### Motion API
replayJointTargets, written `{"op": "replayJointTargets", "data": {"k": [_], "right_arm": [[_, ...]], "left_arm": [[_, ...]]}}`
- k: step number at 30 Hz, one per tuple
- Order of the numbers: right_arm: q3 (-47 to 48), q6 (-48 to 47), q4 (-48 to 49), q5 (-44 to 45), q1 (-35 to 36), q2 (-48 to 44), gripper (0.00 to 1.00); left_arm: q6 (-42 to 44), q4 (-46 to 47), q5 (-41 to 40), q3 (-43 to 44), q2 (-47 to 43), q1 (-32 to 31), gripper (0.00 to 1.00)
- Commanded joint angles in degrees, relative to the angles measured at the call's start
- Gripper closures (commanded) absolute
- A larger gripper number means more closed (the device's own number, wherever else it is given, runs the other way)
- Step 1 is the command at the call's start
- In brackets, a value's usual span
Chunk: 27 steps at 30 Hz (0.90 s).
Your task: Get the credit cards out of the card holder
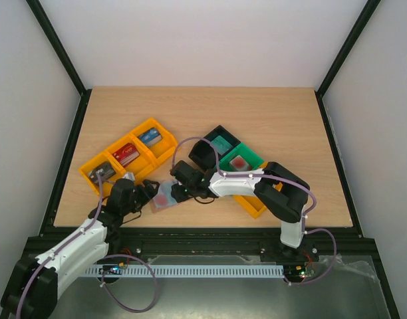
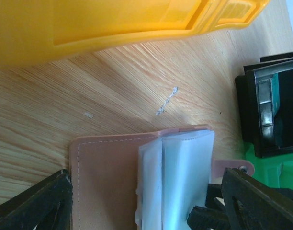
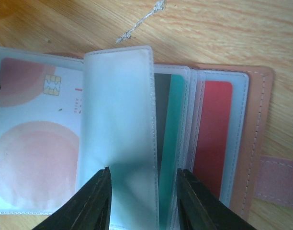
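card holder (image 2: 113,177): open on table (image 2: 113,81) (clear sleeves (image 2: 180,177) fanned) | orange bin (image 2: 113,24): beyond | left gripper (image 2: 146,191): spread

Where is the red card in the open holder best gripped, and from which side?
The red card: probably its short upper end in the right wrist view, approached from there; other sleeves cover its left side, a seam its right.

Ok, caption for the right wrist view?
Right gripper, jaws apart, around a clear sleeve of the open card holder, credit cards inside.
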Motion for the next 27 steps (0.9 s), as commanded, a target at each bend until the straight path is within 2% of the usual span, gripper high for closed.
{"op": "replayJointTargets", "data": {"k": [1,6,11,20,21,27], "right_arm": [[-2.74,1.02,6.61,-7.24,0.32,-1.53,0.65],[-3.22,0.72,10.62,-13.72,0.36,-1.31,0.68],[-3.13,1.79,15.73,-18.5,0.34,-1.92,0.69],[-3.15,1.46,15.67,-18.81,-0.16,-3.5,0.7],[-3.55,1.32,15.67,-18.65,-0.42,-4.4,0.7],[-6.56,-2.9,11.57,-16.56,-4.17,-14.24,0.65]], "left_arm": [[-0.98,1.6,0.83,-1.28,0.84,-0.34,0.16],[-0.94,2.95,1.35,-1.32,1.35,-0.76,0.25],[-0.9,2.38,1.09,-1.32,1.32,-0.86,0.42],[0.06,1.47,0.18,-1.25,0.38,-0.87,0.94],[0.46,1.35,0.06,-1.19,0.16,-0.87,0.97],[6.05,5.93,2.3,-0.12,-3.68,-0.82,0.98]]}}
